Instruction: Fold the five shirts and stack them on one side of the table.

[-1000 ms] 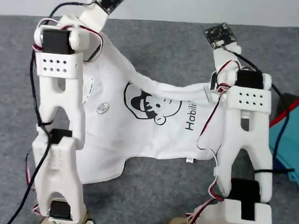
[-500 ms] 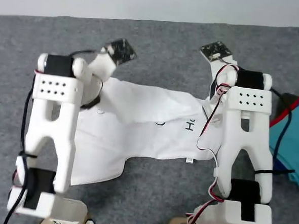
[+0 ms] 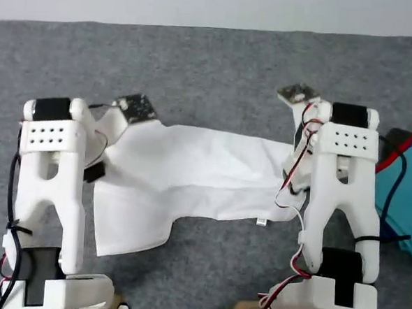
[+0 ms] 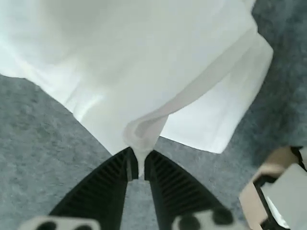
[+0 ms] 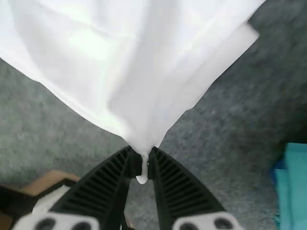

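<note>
A white shirt (image 3: 190, 178) lies across the grey table between the two arms, its far part folded over toward the near side so the plain back shows. The left gripper (image 4: 138, 168) is shut on a fold of the white shirt (image 4: 144, 86) at its left end. At the other end the right gripper (image 5: 141, 168) is shut on a corner of the white shirt (image 5: 129, 72). In the high view the left gripper (image 3: 117, 121) and the right gripper (image 3: 298, 132) each hold one end of the folded edge.
Teal cloth with a red edge (image 3: 403, 187) lies at the table's right side beside the right arm, and a strip of it (image 5: 290, 187) is seen from the right wrist. Bare grey table (image 3: 218, 64) stretches behind the shirt. The arm bases stand at the near edge.
Both grippers have pulled the shirt's far edge toward the near side, folding it over. The printed front is now covered and the plain back faces up.
</note>
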`<state>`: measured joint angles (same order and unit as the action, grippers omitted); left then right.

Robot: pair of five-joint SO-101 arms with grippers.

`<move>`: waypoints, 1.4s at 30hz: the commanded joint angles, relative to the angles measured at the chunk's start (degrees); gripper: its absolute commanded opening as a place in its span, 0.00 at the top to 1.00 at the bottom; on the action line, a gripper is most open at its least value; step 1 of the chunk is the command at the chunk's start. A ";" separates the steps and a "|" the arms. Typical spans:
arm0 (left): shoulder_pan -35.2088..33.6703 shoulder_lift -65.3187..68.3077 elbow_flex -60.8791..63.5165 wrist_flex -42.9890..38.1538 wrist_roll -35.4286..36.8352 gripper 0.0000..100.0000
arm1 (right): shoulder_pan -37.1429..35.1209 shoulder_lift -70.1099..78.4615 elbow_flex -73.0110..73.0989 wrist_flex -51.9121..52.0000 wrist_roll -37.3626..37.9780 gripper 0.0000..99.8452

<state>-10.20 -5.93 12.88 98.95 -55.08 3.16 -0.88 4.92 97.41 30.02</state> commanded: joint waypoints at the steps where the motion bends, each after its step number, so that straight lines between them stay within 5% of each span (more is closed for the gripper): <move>1: -0.79 -2.81 2.59 1.49 -1.32 1.00 | 2.15 -3.47 1.58 -2.07 1.67 0.99; 17: -1.05 -2.81 11.03 0.62 -11.43 0.97 | 4.26 -3.38 1.85 -1.80 1.76 0.98; 24: -4.75 -2.90 6.29 -4.40 -11.25 0.88 | 4.18 -3.65 1.58 -0.40 -1.05 0.77; 33: -6.24 -2.46 2.15 -4.75 -11.34 0.86 | 1.63 -3.65 1.58 -0.57 -1.41 0.77; 39: -5.10 -2.29 3.82 -15.65 -4.22 0.95 | 1.54 -3.12 1.49 -4.35 -1.41 0.78; 42: -3.25 -2.29 7.16 -23.03 -0.62 1.00 | 1.01 -3.12 1.67 -8.22 -1.49 0.87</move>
<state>-14.95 -6.11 18.68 82.68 -59.21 4.92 -0.88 7.12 92.13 29.14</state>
